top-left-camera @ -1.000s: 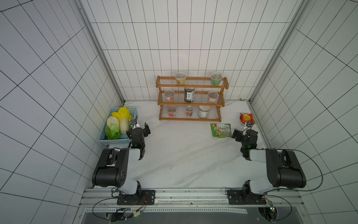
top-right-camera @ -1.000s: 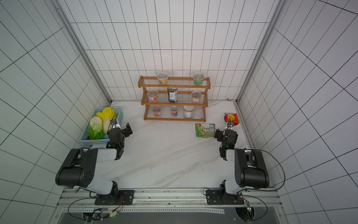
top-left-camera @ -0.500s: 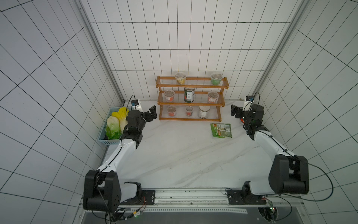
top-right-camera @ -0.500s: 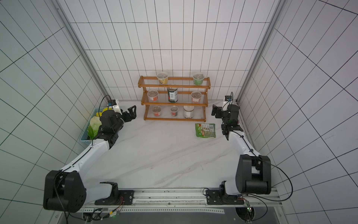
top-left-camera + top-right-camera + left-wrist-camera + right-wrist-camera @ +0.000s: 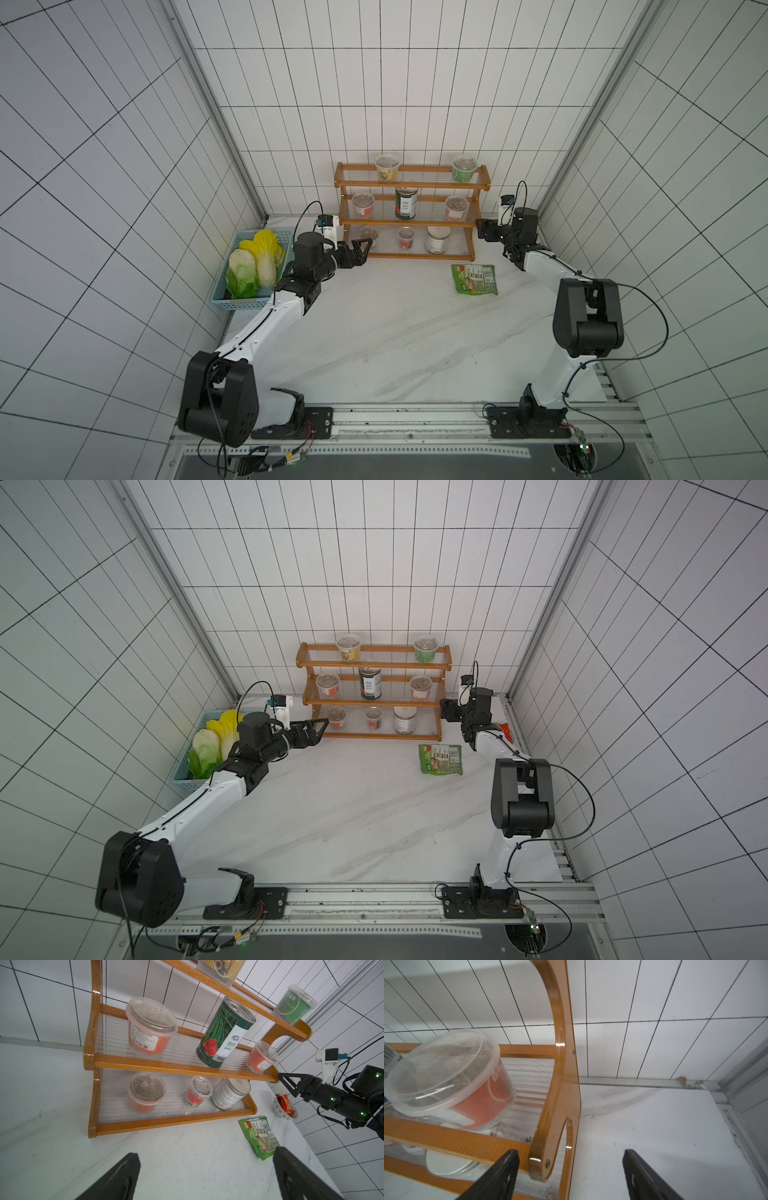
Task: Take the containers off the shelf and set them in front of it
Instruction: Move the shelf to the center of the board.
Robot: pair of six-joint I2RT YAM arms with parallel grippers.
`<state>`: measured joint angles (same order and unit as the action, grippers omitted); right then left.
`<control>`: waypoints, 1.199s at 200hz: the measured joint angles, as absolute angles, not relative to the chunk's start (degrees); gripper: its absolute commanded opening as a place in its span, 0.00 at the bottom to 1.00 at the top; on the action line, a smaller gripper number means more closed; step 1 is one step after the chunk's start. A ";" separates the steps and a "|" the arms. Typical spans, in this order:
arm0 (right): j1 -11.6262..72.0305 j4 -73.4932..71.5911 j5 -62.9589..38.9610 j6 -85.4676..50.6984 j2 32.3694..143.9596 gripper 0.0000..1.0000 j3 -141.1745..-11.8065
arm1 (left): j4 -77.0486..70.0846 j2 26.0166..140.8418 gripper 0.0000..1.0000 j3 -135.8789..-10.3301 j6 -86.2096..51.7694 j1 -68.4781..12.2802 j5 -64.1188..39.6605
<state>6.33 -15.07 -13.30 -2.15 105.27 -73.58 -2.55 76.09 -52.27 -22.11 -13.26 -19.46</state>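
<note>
Marble tabletop is waiting for its first arrival; the left gripper, gaping wide and empty, and the right gripper, jaws parted on nothing, are flanking the shelf, where all eight containers are sitting untouched, the whole job apparently ahead.

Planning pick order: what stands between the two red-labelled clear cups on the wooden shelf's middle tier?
A dark green tin can, touching neither; seen in the left wrist view.
</note>
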 measured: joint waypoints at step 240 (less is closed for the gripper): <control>8.38 -14.00 -12.97 -5.87 114.04 0.04 -83.50 | 6.74 94.50 0.98 -70.28 -14.17 -5.82 -6.61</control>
